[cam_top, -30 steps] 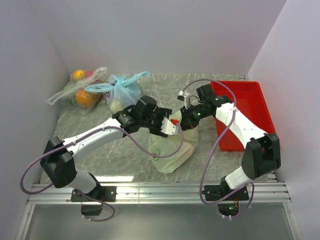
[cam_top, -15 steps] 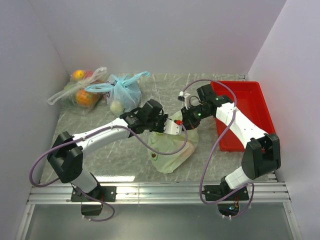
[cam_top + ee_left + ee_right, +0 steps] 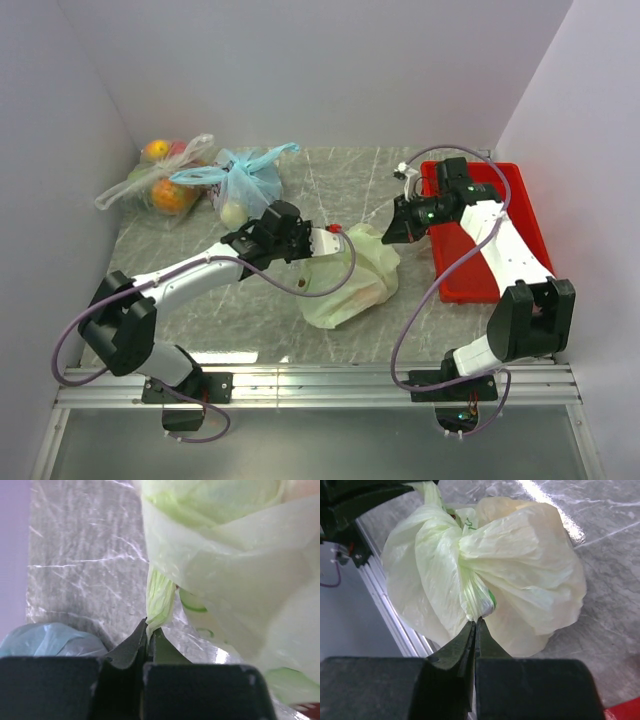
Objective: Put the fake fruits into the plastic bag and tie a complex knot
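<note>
The pale green plastic bag (image 3: 355,275) lies bunched on the marble tabletop between my two arms. My left gripper (image 3: 322,240) is shut on a twisted strand of the plastic bag (image 3: 160,592) at its left side; the left gripper (image 3: 149,630) pinches that strand tip. My right gripper (image 3: 388,232) is shut on another gathered strand at the bag's right side. In the right wrist view the right gripper (image 3: 475,622) clamps a strand that runs into a knotted gather on the plastic bag (image 3: 520,555). The fake fruits are visible.
A red tray (image 3: 505,205) stands at the right, under my right arm. A tied light blue bag (image 3: 245,185) and a clear bag of orange and red fruits (image 3: 160,185) sit at the back left. White walls close in both sides.
My left gripper has shut on the bag's strand and drawn back to the left. My right gripper has pulled its strand right and back toward the tray, stretching the bag's top.
</note>
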Tool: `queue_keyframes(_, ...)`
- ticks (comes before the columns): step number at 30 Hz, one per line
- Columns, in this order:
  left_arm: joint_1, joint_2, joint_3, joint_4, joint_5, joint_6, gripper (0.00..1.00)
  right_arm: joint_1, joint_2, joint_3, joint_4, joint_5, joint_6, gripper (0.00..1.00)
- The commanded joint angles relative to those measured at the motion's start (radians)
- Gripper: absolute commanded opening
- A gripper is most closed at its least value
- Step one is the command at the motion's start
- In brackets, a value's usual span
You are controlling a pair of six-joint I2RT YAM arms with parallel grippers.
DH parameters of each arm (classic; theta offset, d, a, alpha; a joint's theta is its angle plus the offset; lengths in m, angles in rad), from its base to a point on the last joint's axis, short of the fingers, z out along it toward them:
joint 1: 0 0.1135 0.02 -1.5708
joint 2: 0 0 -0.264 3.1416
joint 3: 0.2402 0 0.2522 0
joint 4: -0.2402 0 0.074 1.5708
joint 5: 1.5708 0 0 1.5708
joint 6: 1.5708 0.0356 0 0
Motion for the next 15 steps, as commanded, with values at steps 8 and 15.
queue_keyframes(8, 0.13, -0.112, -0.119, -0.094, -0.086, -0.027, 0.0, -0.096, 0.014, 0.067, -0.114, -0.158, -0.036, 0.0)
queue_keyframes(15, 0.173, -0.147, -0.18, -0.048, -0.083, 0.004, 0.0, -0.12, 0.037, 0.043, -0.129, -0.273, -0.03, 0.0)
